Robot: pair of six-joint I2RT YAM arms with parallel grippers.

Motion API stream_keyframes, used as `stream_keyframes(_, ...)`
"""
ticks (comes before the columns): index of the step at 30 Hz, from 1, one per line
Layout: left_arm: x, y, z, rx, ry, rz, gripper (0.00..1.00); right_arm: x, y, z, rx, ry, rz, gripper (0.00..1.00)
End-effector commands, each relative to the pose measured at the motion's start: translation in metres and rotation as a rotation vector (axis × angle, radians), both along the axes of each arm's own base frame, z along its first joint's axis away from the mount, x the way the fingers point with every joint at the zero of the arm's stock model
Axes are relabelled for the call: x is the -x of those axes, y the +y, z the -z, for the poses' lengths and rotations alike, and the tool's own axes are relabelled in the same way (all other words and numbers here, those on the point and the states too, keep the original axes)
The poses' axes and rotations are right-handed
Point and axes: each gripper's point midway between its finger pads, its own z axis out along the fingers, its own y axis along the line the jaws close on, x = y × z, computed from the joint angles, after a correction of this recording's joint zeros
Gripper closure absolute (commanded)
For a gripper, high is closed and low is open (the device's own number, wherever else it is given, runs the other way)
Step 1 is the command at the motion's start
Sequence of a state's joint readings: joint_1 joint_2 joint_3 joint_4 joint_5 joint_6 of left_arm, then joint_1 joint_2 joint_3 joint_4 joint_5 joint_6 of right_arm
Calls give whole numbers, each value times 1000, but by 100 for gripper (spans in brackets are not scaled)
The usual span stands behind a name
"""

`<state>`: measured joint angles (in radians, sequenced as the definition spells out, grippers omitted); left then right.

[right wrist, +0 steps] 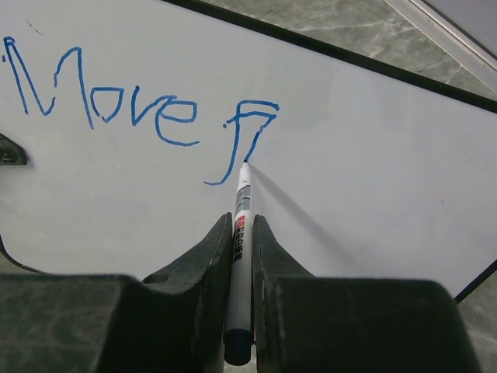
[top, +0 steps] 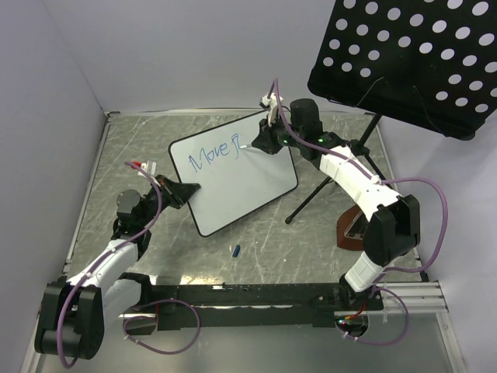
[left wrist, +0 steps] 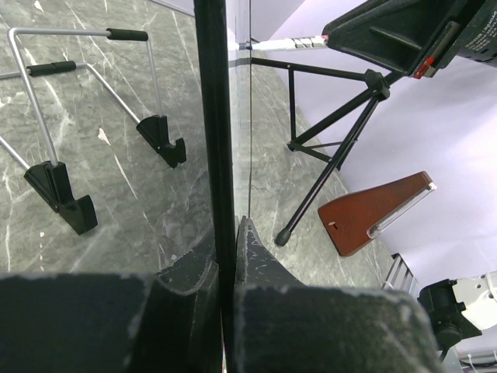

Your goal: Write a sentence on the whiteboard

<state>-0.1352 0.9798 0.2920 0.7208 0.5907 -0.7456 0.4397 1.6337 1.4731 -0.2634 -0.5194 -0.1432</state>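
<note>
The whiteboard (top: 241,175) lies tilted in the middle of the table, with blue writing "Move" (top: 210,154) and a partly drawn letter after it. My left gripper (top: 186,190) is shut on the board's left rim (left wrist: 216,140), seen edge-on in the left wrist view. My right gripper (top: 256,142) is shut on a white marker (right wrist: 242,233) with its blue tip touching the board (right wrist: 373,155) at the unfinished letter (right wrist: 245,140). The word "Move" (right wrist: 101,93) also shows in the right wrist view.
A black perforated music-stand panel (top: 404,58) on a tripod (top: 334,175) hangs over the back right. A brown wooden metronome (top: 353,225) stands at the right. A blue marker cap (top: 235,250) lies in front of the board. A wire easel (left wrist: 85,116) stands behind the board.
</note>
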Motion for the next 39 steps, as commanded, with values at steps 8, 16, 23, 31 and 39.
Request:
stream_keyframes(8,3,-4,2,-90,-81,50,99,-11,-2,-30,-33,-58,45,100)
stream_keyframes(16,3,-4,2,-90,-82,48,99,-20,-3,-37,-42,-68,84,100)
stream_keyframes(23,4,-4,1,-91,-85,48,99,-27,-6,-36,-35,-64,123,100)
stream_keyframes(31,3,-4,1,-91,-85,48,99,-24,-7,-37,-40,-64,112,100)
stream_keyframes(39,4,-4,1,-91,-83,47,99,-6,-11,-63,-100,-110,60,100)
